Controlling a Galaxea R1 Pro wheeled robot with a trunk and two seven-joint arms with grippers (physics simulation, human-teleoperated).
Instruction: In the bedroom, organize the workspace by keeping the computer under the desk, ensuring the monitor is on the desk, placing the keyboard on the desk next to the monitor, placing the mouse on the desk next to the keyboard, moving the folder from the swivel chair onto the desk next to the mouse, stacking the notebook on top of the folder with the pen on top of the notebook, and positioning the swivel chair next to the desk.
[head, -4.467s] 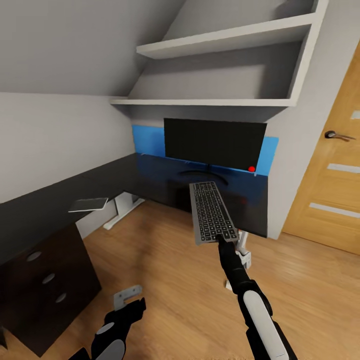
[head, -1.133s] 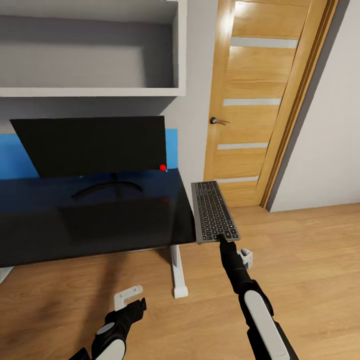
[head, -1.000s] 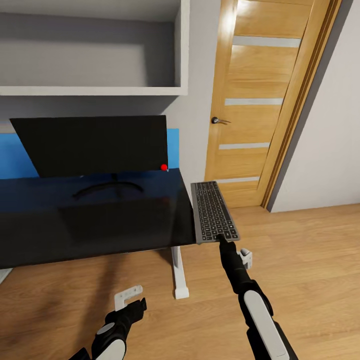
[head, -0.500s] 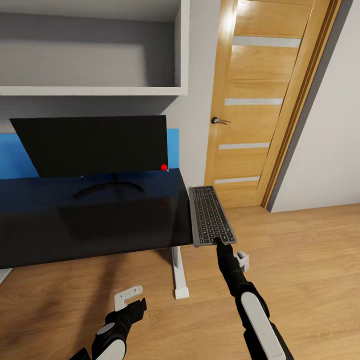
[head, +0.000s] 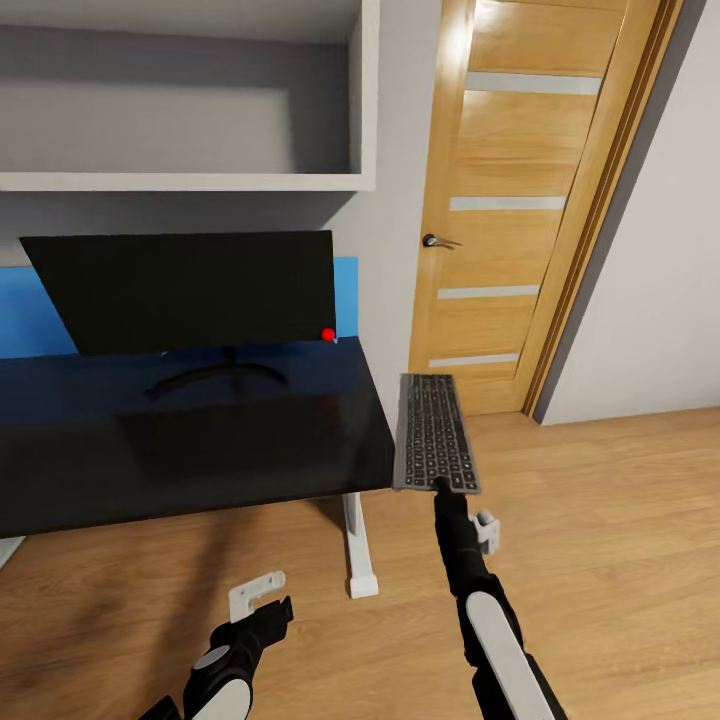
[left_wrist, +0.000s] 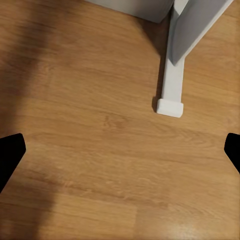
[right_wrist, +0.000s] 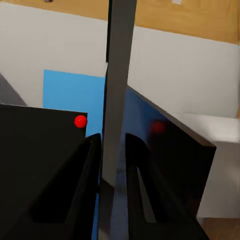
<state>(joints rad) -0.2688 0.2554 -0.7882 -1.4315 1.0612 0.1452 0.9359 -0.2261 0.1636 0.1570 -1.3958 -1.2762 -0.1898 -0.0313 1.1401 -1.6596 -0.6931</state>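
The keyboard (head: 437, 432), long and dark grey, hangs level in the air just right of the desk (head: 200, 440), lengthwise away from me. My right gripper (head: 440, 487) is shut on its near short edge. In the right wrist view the keyboard (right_wrist: 117, 90) shows edge-on as a grey strip between the two dark fingers (right_wrist: 85, 190). The monitor (head: 185, 290) stands on the glossy black desk, a red dot at its lower right corner. My left gripper (head: 268, 612) hangs low over the floor, open, with its fingertips (left_wrist: 10, 155) far apart and nothing between them.
A wooden door (head: 520, 200) stands right of the desk, and grey wall shelves (head: 190, 180) hang above the monitor. A blue panel (head: 30, 320) backs the desk. A white desk leg (head: 355, 545) meets the wooden floor (head: 600, 520) near my left arm.
The camera swung right from the desk corner to its right end. In the last half second the keyboard shifted a little right, away from the desk's edge, and turned slightly.
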